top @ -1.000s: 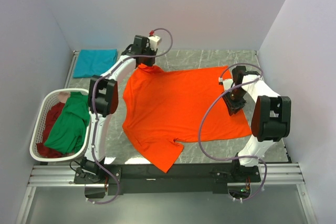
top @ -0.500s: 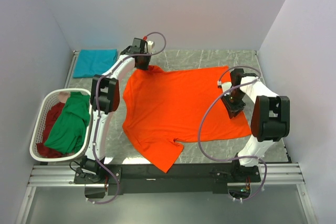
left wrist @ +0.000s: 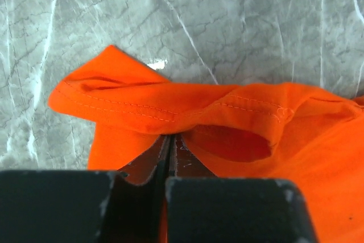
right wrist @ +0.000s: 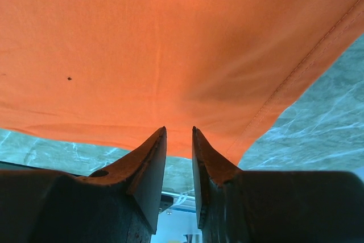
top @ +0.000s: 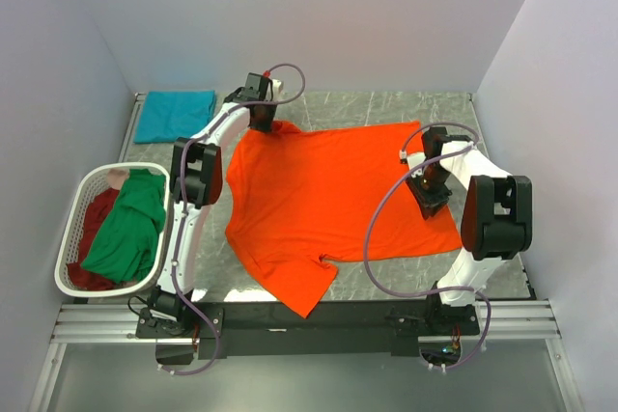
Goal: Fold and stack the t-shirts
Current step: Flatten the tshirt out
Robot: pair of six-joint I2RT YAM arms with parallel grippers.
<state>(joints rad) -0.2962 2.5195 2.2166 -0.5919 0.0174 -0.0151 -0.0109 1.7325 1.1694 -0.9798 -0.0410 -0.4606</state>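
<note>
The bright orange t-shirt (top: 328,190) lies spread flat on the marble table. My left gripper (top: 261,123) is at its far left corner and is shut on a bunched fold of the orange hem (left wrist: 170,112), with the jaws pressed together at the cloth (left wrist: 170,138). My right gripper (top: 432,198) is low over the shirt's right edge. Its jaws (right wrist: 179,132) stand a little apart, their tips at the orange cloth (right wrist: 170,55), with nothing between them. A teal t-shirt (top: 174,115) lies folded at the far left. A green t-shirt (top: 130,224) and a dark red one (top: 89,219) lie in the basket.
The white slatted laundry basket (top: 68,282) stands at the left edge of the table. Grey walls close the table on three sides. Bare marble (top: 386,108) shows beyond the orange shirt and at the near right (top: 483,272).
My left gripper has come down and slightly toward me, onto the shirt's far left corner. The right gripper has barely moved. The shirt lies as before.
</note>
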